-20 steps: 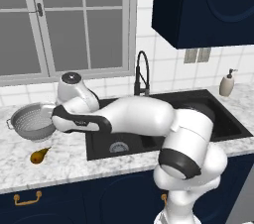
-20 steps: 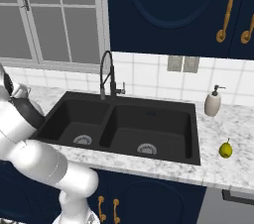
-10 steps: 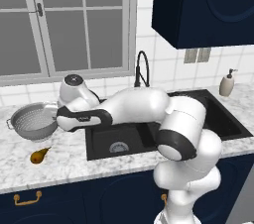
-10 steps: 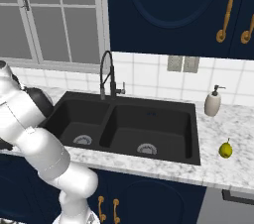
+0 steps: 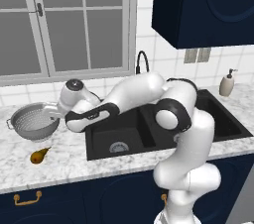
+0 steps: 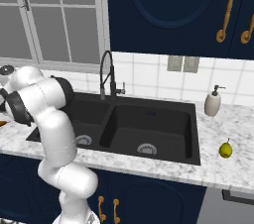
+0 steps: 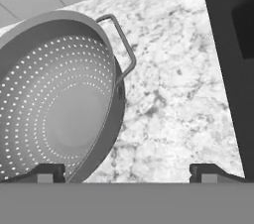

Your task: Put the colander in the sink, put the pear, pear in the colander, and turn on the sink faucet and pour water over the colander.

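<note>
Step in hand: reaching for the colander [image 5: 33, 123], which sits on the marble counter [image 5: 69, 156] at 9 o'clock of the sink [image 5: 149, 129]; nothing is lifted yet by the look of it.
Gripper [image 7: 126, 171]: jaws spread wide apart and empty; in the hand view one fingertip sits over the bowl's inside, the other over bare counter, so the near wall of the rim lies between them.
Colander: upright, empty, one loop handle [image 7: 121, 44] showing at about 1 o'clock of the bowl in the hand view.
Sink: black double basin, both basins bare, silver drain [image 6: 147, 148] visible in the right one.
Brownish pear [image 5: 39, 155]: on the counter at about 6 o'clock of the colander, apart from it.
Yellow-green pear [image 6: 225, 149]: on the counter at 3 o'clock of the sink, well apart from everything else.
Faucet [image 6: 106, 74]: at the back of the sink, 12 o'clock; no water running.
Doing it well: I judge it best to shift so the rim wall is centred between the fingers, lower straight down, then close firmly; thin metal may slip or tilt. Lift level, clear the sink edge, and set it down in the near basin.
</note>
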### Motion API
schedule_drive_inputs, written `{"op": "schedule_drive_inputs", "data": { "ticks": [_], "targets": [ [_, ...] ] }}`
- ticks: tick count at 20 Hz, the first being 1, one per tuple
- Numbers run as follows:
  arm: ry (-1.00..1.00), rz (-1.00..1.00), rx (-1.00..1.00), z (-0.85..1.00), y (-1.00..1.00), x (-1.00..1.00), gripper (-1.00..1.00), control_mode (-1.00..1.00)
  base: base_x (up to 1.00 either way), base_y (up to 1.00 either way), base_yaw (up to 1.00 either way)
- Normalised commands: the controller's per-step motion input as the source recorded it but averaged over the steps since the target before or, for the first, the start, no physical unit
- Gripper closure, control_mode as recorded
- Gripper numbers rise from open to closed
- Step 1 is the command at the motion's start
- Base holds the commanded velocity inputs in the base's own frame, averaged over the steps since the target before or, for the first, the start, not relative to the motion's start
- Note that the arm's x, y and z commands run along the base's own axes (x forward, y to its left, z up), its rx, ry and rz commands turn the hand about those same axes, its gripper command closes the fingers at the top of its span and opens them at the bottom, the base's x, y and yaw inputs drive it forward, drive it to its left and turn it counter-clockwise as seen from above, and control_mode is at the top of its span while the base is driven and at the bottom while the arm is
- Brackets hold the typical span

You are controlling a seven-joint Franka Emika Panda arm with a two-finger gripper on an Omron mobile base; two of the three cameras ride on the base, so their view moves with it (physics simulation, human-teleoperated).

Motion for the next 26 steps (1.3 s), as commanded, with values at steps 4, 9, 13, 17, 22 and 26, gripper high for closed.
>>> {"op": "schedule_drive_inputs", "data": {
  "ticks": [4, 9, 13, 17, 22, 26],
  "targets": [
    [0.0, -0.05, 0.0, -0.05, 0.44, 0.42, -1.0, -1.0, 0.0, 0.0, 0.0],
    [0.0, -0.03, 0.0, -0.1, 0.39, 0.22, -1.0, -1.0, 0.0, 0.0, 0.0],
    [0.0, -0.01, 0.0, -0.01, 0.23, 0.2, -1.0, -1.0, 0.0, 0.0, 0.0],
    [0.0, 0.0, 0.0, -0.05, 0.08, 0.11, 1.0, -1.0, 0.0, 0.0, 0.0],
    [0.0, 0.0, 0.0, 0.0, 0.02, 0.04, 1.0, -1.0, 0.0, 0.0, 0.0],
    [0.0, 0.0, 0.0, 0.0, 0.0, 0.0, 1.0, -1.0, 0.0, 0.0, 0.0]
  ]
}}
